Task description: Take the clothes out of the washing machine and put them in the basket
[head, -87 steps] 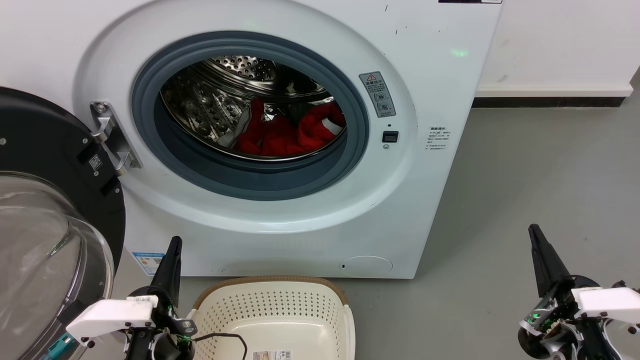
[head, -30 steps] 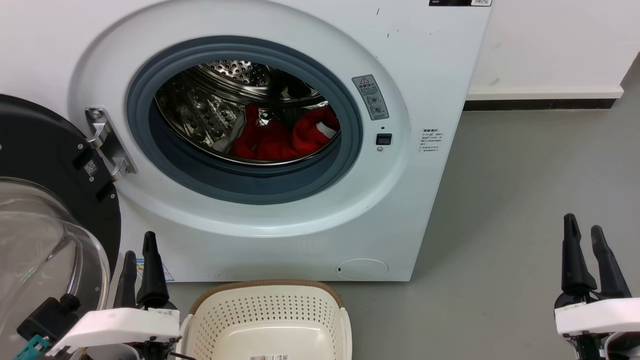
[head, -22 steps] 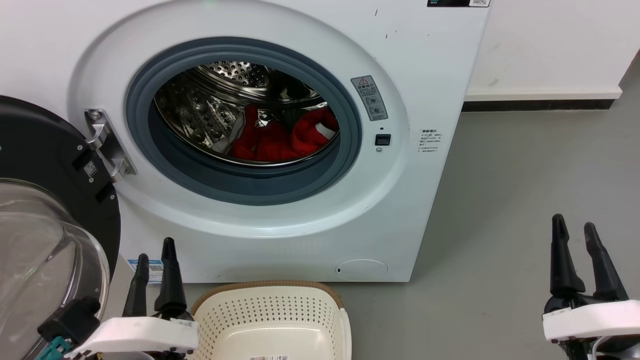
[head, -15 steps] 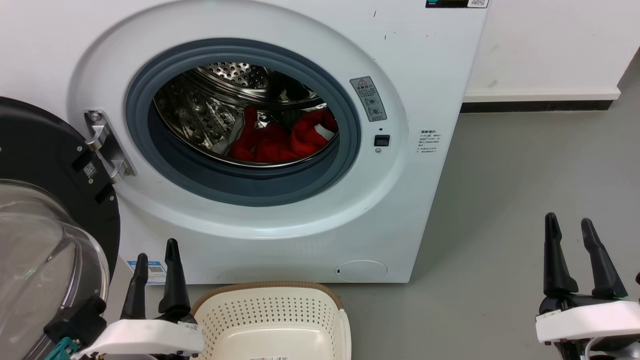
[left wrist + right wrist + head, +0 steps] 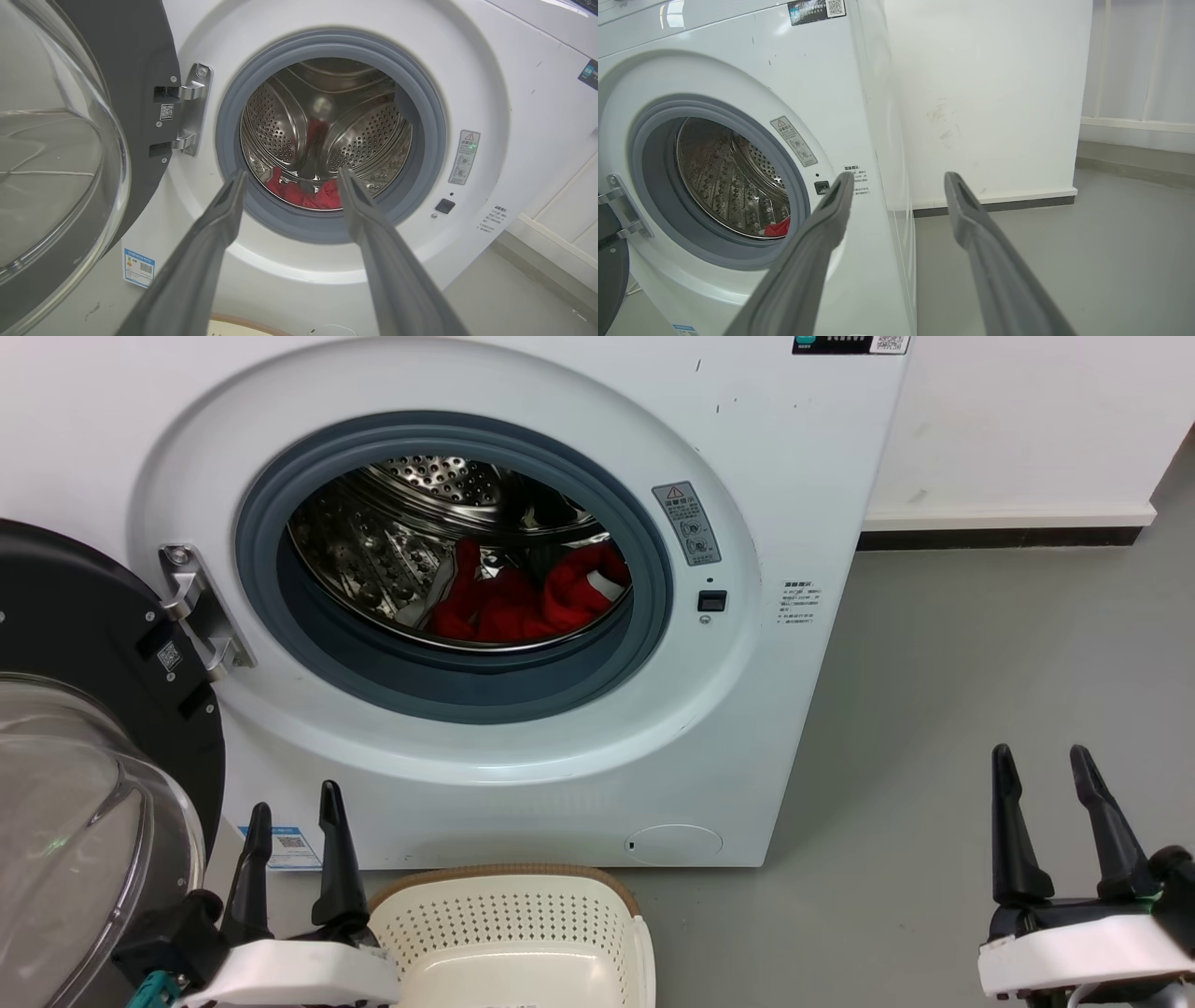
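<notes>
Step in hand, as we judged it: the first reach into the washing machine (image 5: 784,728); nothing was out yet. The clothes (image 5: 523,602) lay bunched red at the bottom of the drum (image 5: 373,551), toward its right side, behind the lower lip of the grey seal (image 5: 467,686). The basket (image 5: 504,875) stood on the floor (image 5: 934,709) against the machine's front bottom edge, under the porthole, with no clothes in the part we could see.

To do it well, we reckoned the left arm was the better placed one, since its wrist view framed the pile between the fingers. It should go in through the middle of the porthole, stay clear of the open door (image 5: 93,616) at the left, come over the seal lip and drop onto the highest fold. It should pinch a thick bunch, not the steel, then lift over the lip before pulling back, or the cloth may snag.

The left gripper (image 5: 294,797) was parted fairly wide, held nothing and touched nothing. It sat just beside the basket's left rim. The right gripper (image 5: 1041,749) was likewise parted and empty, over the floor well off the machine's right corner.
</notes>
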Available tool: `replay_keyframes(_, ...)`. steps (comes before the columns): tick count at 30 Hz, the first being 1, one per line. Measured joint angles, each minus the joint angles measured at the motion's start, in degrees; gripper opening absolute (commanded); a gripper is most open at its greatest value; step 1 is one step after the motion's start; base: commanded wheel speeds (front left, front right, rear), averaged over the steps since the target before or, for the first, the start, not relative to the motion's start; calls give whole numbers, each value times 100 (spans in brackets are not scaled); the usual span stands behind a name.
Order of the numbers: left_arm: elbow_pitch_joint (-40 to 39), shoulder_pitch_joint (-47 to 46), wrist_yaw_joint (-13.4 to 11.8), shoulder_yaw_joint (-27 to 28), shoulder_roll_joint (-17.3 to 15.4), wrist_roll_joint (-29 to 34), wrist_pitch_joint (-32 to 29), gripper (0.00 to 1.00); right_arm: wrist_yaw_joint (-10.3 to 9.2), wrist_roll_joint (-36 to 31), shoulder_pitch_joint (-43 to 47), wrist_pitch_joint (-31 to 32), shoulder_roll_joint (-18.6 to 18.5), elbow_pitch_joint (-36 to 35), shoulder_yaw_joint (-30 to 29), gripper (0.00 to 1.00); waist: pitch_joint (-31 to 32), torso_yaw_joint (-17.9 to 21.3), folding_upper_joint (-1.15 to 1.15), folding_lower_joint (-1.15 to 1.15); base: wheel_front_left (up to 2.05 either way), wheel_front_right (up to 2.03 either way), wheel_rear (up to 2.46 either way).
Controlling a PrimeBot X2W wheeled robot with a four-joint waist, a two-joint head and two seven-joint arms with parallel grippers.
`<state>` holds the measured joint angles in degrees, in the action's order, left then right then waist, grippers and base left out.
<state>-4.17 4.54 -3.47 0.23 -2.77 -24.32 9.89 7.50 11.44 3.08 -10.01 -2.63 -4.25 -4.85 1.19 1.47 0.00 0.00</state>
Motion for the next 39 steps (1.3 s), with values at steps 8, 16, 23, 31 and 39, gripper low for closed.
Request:
replay_keyframes(8, 111, 91, 45, -137, 0, 569, 99, 100, 0, -388, 107, -97, -3, 157, 81, 100, 13, 11, 0, 0, 0, 0, 0)
replay_keyframes(16, 236, 125, 154, -305, -4, 1077, 200, 100, 0, -517, 184, -205, -7, 421, 198, 100, 38, 33, 0, 0, 0, 0, 0)
replay_keyframes(23, 526, 232, 281, -376, -7, 1370, 292, 100, 0, -816, 271, -267, -8, 745, 237, 100, 77, 56, 0, 0, 0, 0, 0)
replay_keyframes(31, 643, 227, 344, -414, -9, 1781, 375, 100, 0, -1214, 269, -361, -8, 713, 208, 100, 99, 72, 0, 0, 0, 0, 0)
replay_keyframes(39, 630, 234, 319, -408, -10, 2031, 450, 100, 0, -1484, 271, -445, -9, 666, 196, 100, 106, 76, 0, 0, 0, 0, 0)
